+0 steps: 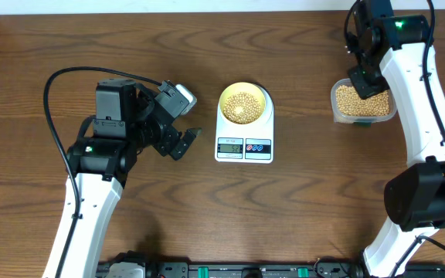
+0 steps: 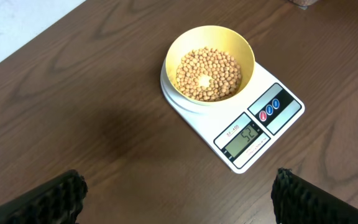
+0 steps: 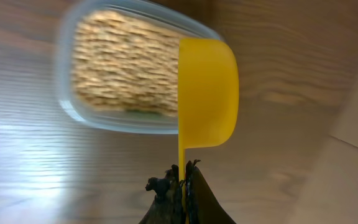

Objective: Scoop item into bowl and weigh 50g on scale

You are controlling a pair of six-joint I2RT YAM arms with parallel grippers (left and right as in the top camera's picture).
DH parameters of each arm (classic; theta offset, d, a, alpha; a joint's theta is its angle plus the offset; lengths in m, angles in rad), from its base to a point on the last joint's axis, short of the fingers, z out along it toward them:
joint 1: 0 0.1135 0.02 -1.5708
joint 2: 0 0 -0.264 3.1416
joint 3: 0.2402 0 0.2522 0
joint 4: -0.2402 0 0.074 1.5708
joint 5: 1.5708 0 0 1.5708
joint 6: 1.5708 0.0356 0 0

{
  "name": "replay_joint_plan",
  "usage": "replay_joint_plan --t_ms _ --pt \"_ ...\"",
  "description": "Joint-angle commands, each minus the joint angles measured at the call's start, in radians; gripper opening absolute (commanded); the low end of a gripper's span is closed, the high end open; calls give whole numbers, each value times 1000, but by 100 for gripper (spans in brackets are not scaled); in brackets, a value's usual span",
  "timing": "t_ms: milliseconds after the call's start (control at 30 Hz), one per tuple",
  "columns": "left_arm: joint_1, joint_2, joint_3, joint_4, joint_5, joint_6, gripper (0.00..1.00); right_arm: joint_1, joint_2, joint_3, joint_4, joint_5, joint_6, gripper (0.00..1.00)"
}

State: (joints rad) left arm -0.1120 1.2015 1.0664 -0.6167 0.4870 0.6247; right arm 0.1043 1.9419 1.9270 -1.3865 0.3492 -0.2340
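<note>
Right tool [image 3: 182, 182] clenched on scoop [image 3: 207, 93] handle above tub [image 3: 104, 74] | left tool [image 1: 186, 140] released beside scale [image 1: 244, 148] | bowl [image 1: 245, 104] of beans [image 2: 208, 74] sat on scale | display [image 2: 248, 138] was unclear | likely fine-tuning: move few beans, recheck reading

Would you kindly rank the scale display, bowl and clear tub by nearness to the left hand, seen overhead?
From the left hand:
1. Scale display, just beside it.
2. Bowl, beyond the display.
3. Clear tub, far off at the frame's right.
</note>
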Motion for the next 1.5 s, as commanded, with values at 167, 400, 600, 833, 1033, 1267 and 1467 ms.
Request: replay_joint_plan --t_ms 167,400,600,833,1033,1267,1467 --pt "5 -5 -12 3 -6 -12 97 9 -22 -1 13 -418 55 1" --pt "5 -5 -12 3 -6 -12 97 56 -22 58 81 -605 81 1" --pt "5 -5 -12 3 -6 -12 97 119 -21 76 171 -731 110 1" --pt "5 -5 -12 3 -6 -12 97 224 4 76 222 -755 110 1" --pt "5 -5 -12 3 -6 -12 97 288 61 76 222 -751 97 1" --pt "5 -5 -12 3 -6 -12 97 325 109 73 216 -686 79 1" --pt "5 -5 -12 3 -6 -12 97 346 152 73 216 -669 69 1"
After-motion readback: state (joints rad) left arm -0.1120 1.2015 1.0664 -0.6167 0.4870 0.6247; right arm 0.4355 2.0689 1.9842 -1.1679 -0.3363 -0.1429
